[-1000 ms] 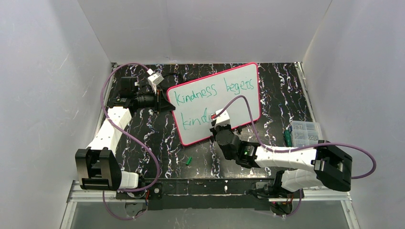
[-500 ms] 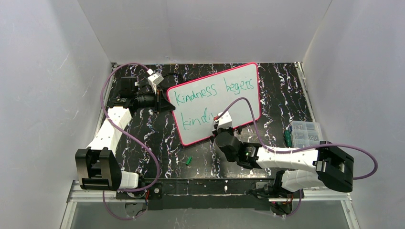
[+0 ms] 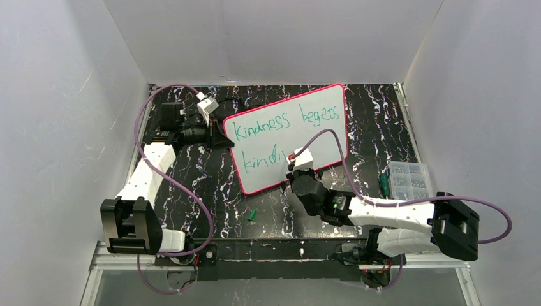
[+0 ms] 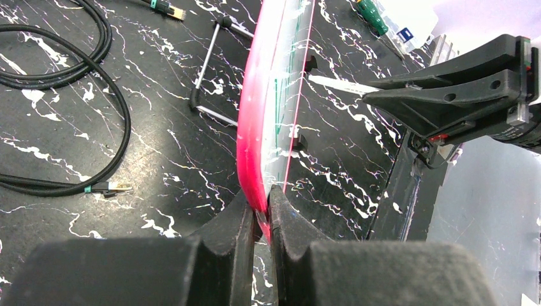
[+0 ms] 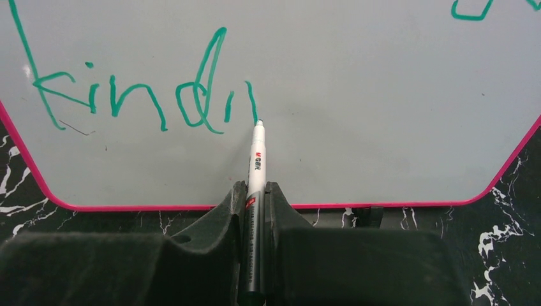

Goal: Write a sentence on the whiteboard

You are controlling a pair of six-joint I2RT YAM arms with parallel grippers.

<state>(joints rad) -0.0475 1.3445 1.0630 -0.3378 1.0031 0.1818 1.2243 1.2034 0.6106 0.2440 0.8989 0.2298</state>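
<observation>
The whiteboard (image 3: 319, 131), white with a pink-red rim, lies tilted on the black marbled table. The sentence (image 3: 281, 121) in green reads "kindness begets" on the top line and "kindn" (image 5: 147, 102) begun below. My left gripper (image 4: 261, 201) is shut on the whiteboard's pink rim (image 4: 258, 127) at its left edge (image 3: 224, 137). My right gripper (image 5: 255, 191) is shut on a white marker (image 5: 256, 159), whose tip touches the board at the end of the last green stroke. In the top view the right gripper (image 3: 295, 167) is over the board's lower edge.
A green marker cap (image 3: 252, 215) lies on the table in front of the board. A clear plastic box (image 3: 408, 178) and a green-handled tool (image 3: 384, 183) sit at the right. Black cables (image 4: 70, 70) and a metal stand (image 4: 210, 70) lie behind the board.
My right gripper has moved right along the second line with the marker. The lettering has grown from "kind" by the strokes of an "n". The left arm has not moved.
</observation>
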